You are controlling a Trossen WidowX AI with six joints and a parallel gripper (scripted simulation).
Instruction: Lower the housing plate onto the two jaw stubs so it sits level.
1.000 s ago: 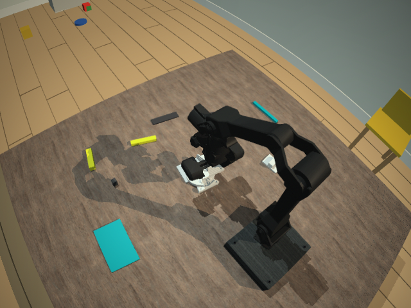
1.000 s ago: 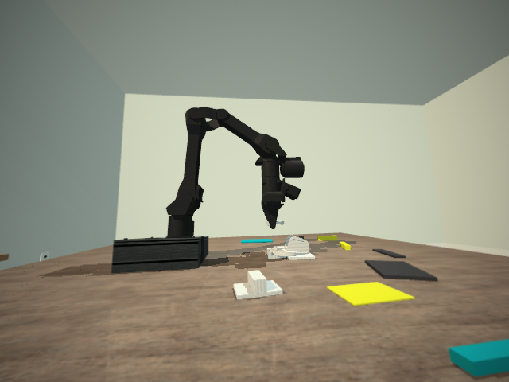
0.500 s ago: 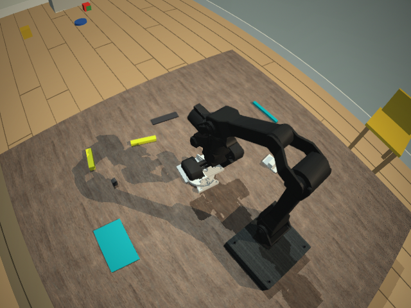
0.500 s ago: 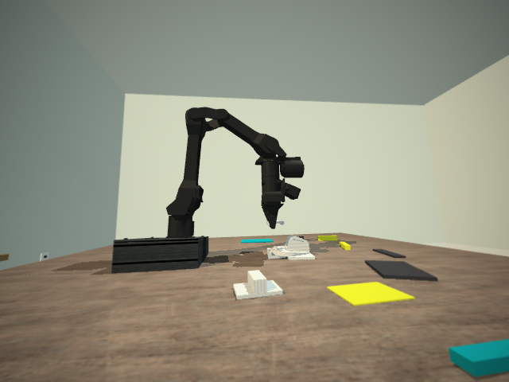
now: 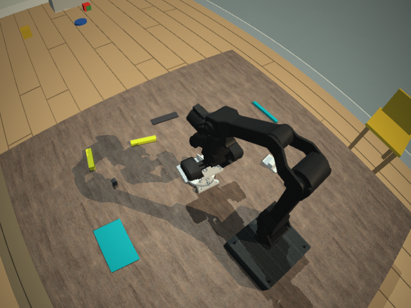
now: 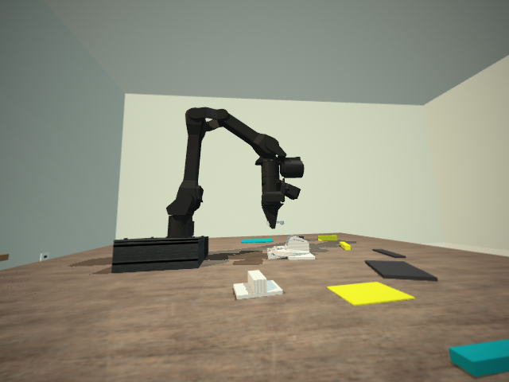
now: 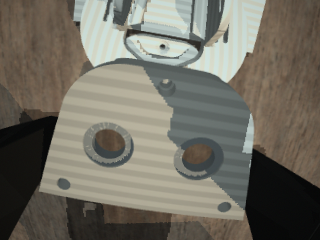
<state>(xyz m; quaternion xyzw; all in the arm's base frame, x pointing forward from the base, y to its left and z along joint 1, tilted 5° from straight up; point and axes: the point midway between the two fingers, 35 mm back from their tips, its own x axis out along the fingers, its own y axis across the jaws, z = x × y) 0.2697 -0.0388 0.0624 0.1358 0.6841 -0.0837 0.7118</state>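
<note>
My gripper (image 6: 272,224) (image 7: 151,142) is shut on the housing plate (image 7: 150,182) (image 6: 281,223), a pale plate with a rounded far edge, two large ringed holes and smaller holes. A black finger stands at each side of it in the wrist view. The plate hangs roughly level above the table; brown tabletop shows through both large holes. The white gripper model (image 5: 207,182) (image 6: 305,247) (image 7: 97,42) stands on the table below and partly beyond the plate, with upright parts on its round base. The plate hides its near part, and I cannot make out the jaw stubs.
A white block on a foot (image 5: 268,162) (image 6: 257,284) stands apart. Yellow bars (image 5: 142,140) (image 5: 90,159), a dark strip (image 5: 164,118), a small dark block (image 5: 114,182), a teal plate (image 5: 115,245), a teal strip (image 5: 264,111), a yellow sheet (image 6: 370,292) and a dark plate (image 6: 399,270) lie around.
</note>
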